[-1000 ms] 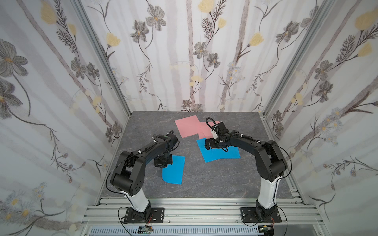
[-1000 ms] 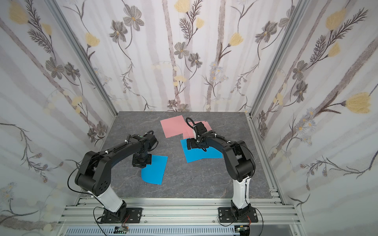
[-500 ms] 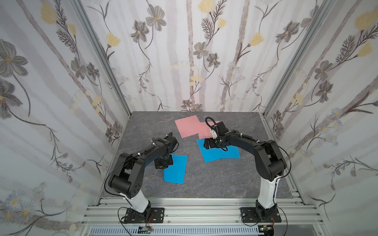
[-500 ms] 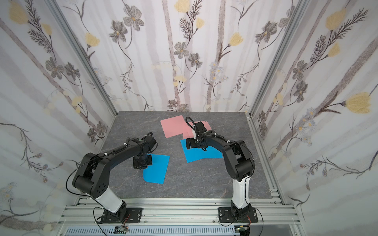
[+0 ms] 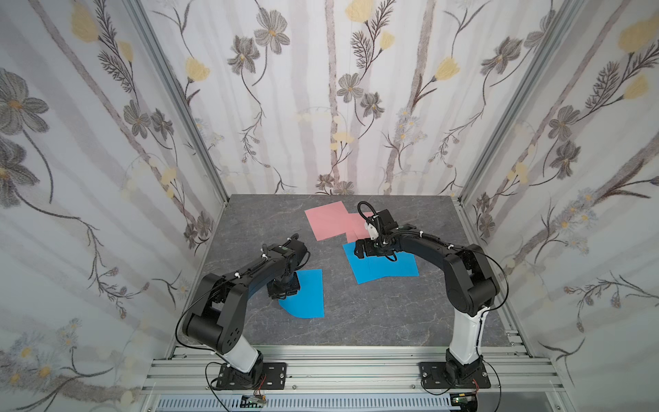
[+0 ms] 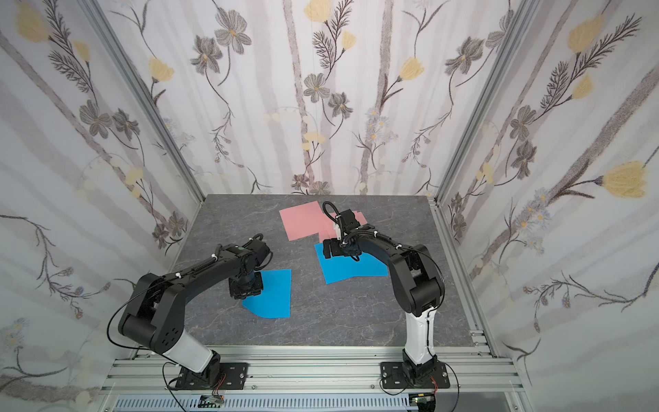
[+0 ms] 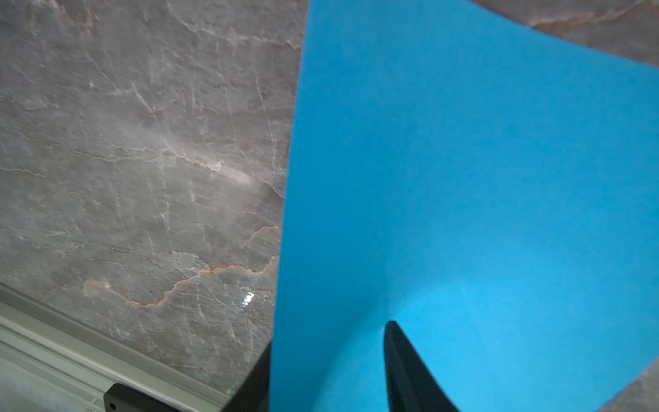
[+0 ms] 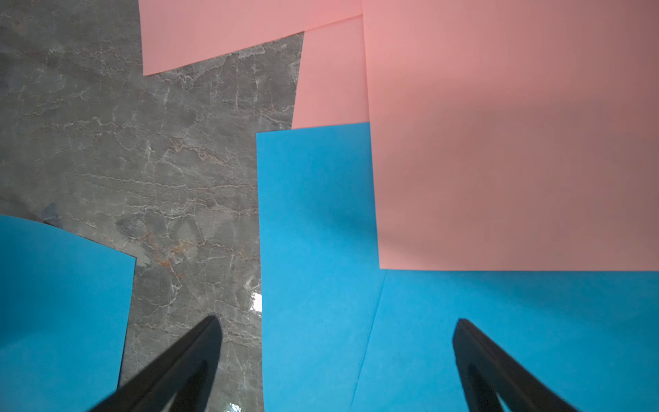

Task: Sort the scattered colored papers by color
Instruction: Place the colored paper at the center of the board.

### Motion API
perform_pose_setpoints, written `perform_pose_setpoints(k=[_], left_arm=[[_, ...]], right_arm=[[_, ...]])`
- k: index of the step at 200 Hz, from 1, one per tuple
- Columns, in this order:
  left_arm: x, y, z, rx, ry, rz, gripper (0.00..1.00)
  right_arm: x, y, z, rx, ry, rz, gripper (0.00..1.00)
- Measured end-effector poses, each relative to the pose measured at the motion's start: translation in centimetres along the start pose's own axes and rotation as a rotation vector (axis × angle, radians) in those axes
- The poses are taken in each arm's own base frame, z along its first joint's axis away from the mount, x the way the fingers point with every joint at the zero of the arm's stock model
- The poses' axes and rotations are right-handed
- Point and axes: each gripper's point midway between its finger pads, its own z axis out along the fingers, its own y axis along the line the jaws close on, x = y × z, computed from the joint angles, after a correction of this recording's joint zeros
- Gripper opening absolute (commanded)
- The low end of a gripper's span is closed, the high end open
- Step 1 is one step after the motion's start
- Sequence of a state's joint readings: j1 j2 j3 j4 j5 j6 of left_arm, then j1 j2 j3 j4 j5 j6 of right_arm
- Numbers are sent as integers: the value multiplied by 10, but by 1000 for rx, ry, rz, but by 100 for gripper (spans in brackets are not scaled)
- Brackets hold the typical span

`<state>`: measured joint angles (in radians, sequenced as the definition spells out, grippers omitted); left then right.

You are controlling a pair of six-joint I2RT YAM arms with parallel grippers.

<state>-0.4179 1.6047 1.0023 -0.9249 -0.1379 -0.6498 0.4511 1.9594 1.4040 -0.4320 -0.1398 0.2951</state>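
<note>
Now the left gripper (image 7: 326, 360) has its fingers straddling a curled blue paper (image 5: 306, 294) edge, grip unclear, while the right gripper (image 8: 337, 364) hangs spread over the blue stack (image 5: 381, 267)

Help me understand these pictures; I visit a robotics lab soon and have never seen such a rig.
The left arm and right arm are robots bolted in front of a grey marbled table; each ends in a two-fingered pincer. The two wide pictures look down from above, nearly identically; the two close-ups come from cameras on the wrists. On the table lie overlapping pink sheets, two overlapping blue sheets partly under a pink one, and a separate blue sheet. The left pincer has that curled sheet between its parted fingers, apparently unclamped. The right pincer hovers open above the blue pair's edge, holding nothing.
</note>
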Motion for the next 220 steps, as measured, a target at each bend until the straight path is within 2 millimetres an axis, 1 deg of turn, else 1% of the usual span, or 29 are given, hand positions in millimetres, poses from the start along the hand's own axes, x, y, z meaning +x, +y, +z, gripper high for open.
perform_pose_setpoints(k=[8, 13, 71, 88, 108, 149, 171, 196, 220], left_arm=[[-1, 0, -1, -1, -2, 0, 75], [-2, 0, -2, 0, -5, 0, 77], [-7, 9, -20, -13, -60, -6, 78], [-8, 8, -25, 6, -77, -8, 75], [-8, -5, -26, 107, -110, -17, 69], [-9, -45, -17, 297, -90, -17, 70], [-3, -65, -9, 385, -52, -26, 70], [-5, -74, -5, 411, -46, -46, 71], [-3, -74, 8, 375, -14, -69, 72]], right_arm=[[2, -1, 0, 2, 5, 1, 100], [3, -1, 1, 3, 10, 1, 100], [5, -2, 4, 6, 19, 3, 100], [6, -2, 6, 7, 23, 3, 100], [6, -3, 7, 8, 25, 3, 100], [6, -3, 7, 8, 26, 3, 100], [6, -3, 7, 8, 26, 3, 100], [7, -3, 7, 9, 28, 4, 100], [7, -3, 7, 9, 27, 4, 100]])
